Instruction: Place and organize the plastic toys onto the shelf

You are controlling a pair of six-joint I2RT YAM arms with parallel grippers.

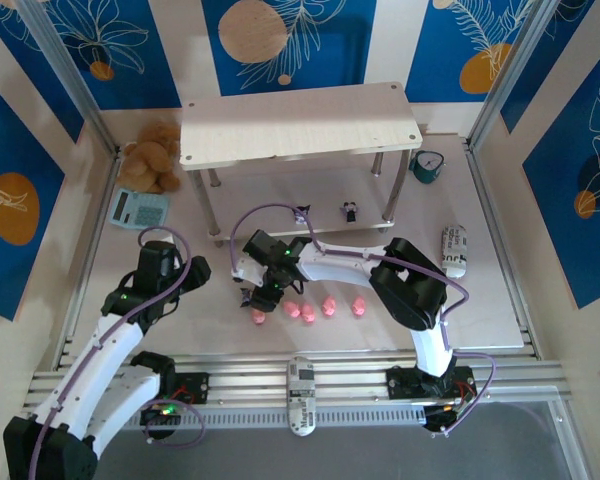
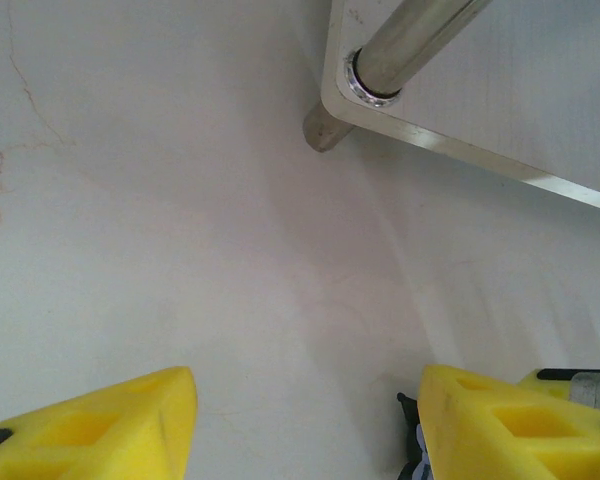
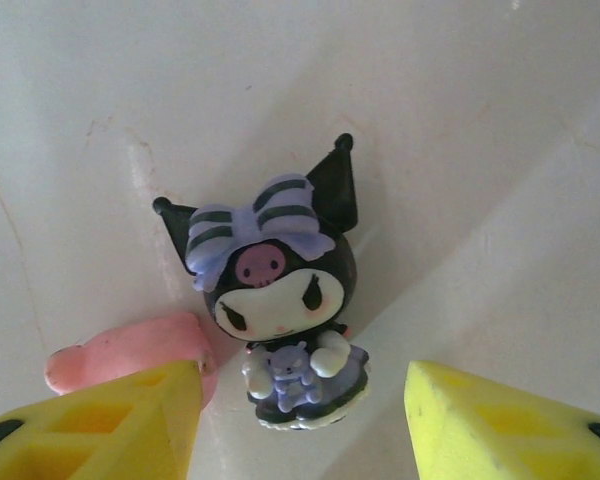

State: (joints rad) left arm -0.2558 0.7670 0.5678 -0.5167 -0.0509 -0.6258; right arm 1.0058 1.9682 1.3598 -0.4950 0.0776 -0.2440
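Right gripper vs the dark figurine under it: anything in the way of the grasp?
Nothing sits between the open right gripper and the dark figurine, which lies face up in the gap between the fingers. A pink toy lies right beside it, by one finger, and might get caught on closing.

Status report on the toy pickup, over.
Left gripper open, over bare table by shelf leg. Right gripper open, dark figurine between its fingers, not gripped. Pink pig close beside one of them.
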